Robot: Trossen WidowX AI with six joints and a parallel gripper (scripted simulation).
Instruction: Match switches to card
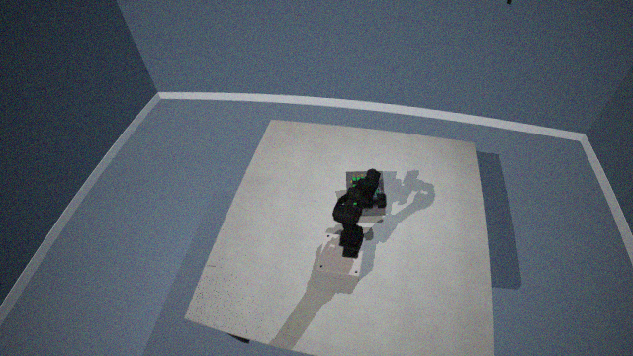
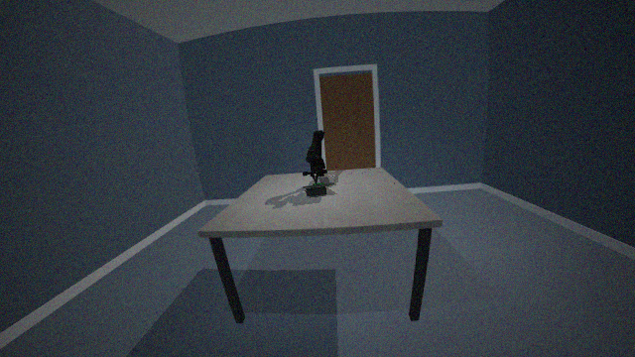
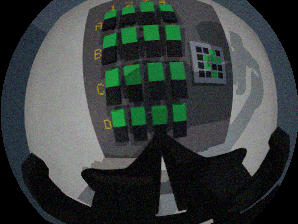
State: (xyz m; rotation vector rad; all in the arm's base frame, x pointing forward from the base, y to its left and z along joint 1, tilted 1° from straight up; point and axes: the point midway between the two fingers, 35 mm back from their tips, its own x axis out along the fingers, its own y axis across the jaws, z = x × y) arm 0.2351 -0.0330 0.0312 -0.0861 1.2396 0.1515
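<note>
The switch panel (image 1: 349,174) (image 2: 316,191) (image 3: 210,107) carries rows A to D and columns 1 to 3 and beyond. Each switch shows a green far half and a dark near half in the wrist view. Switch C2 (image 3: 133,75) and switch D3 (image 3: 159,115) show a duller green than their neighbours; which ends are raised is hard to tell. The small card (image 3: 193,62) is right of the grid, with dark and green squares, partly blurred. My gripper (image 2: 317,183) (image 3: 159,136) is shut and empty, its tips at the near end of D3; contact cannot be told.
The panel stands on the pale table (image 1: 435,247) (image 2: 377,208). The arm (image 1: 348,210) (image 2: 316,149) reaches over the panel and hides part of it in the top view. Shadows of the arm fall across the table. A brown door (image 2: 347,119) is in the wall behind.
</note>
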